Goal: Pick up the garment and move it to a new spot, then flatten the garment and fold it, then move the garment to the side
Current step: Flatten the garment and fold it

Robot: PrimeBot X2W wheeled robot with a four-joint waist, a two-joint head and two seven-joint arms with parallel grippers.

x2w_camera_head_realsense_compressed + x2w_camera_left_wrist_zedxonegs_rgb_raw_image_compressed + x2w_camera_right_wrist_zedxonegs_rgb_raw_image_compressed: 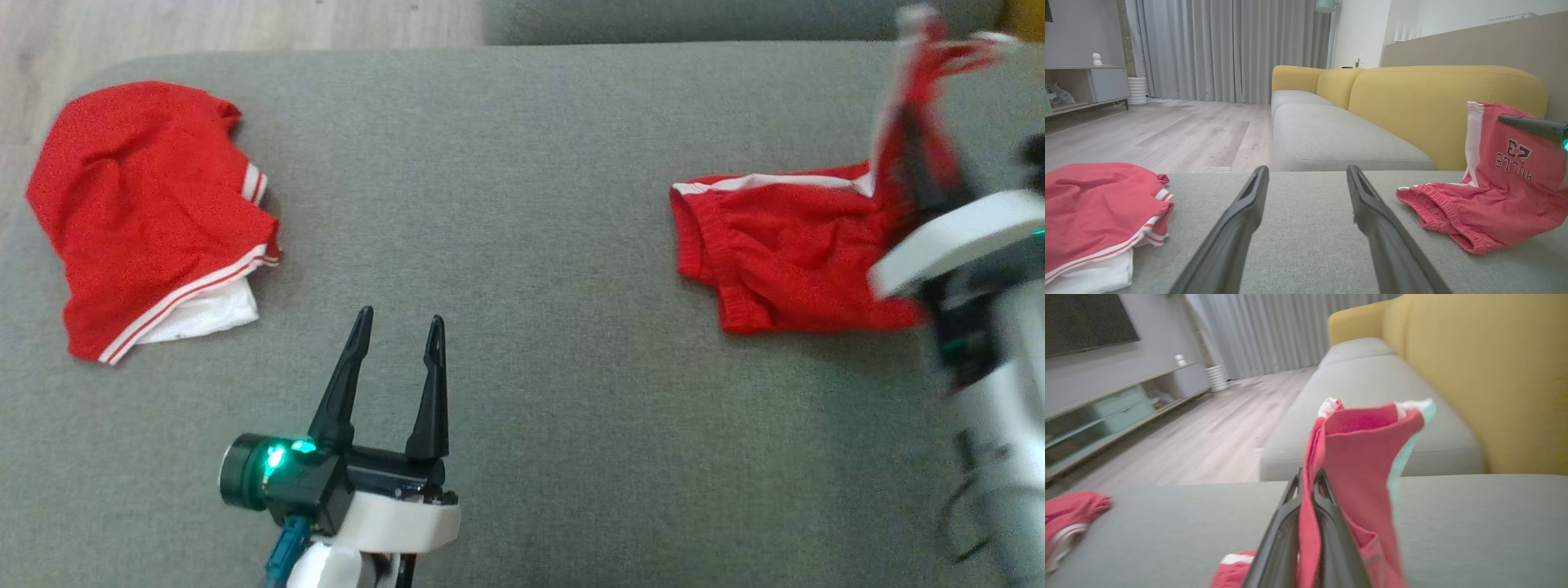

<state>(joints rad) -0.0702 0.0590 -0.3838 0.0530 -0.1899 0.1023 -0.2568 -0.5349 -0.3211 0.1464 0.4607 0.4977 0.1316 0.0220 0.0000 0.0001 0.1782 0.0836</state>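
Judging from how things lie, you are at the very start: the pick-up is under way and no later step is done. Your right gripper (1308, 479) is clamped on one edge of the red garment (784, 253), which sits at about 3 o'clock on the grey cushion (522, 204) in the head view. That edge is held up toward 1 o'clock, while the elastic waistband and most of the cloth lie crumpled on the cushion. The head view is blurred there, so I can't say how much cloth the grip has, though the right wrist view shows red fabric pinched between the fingers. Your left gripper (400, 314) hovers at about 6 o'clock with its fingers spread and nothing in them, well apart from the garment. A second red garment (139, 212) with white stripes lies bunched at 9 o'clock. Left for you: lift the piece free, carry it to a new spot, flatten it, fold it, then move it aside.
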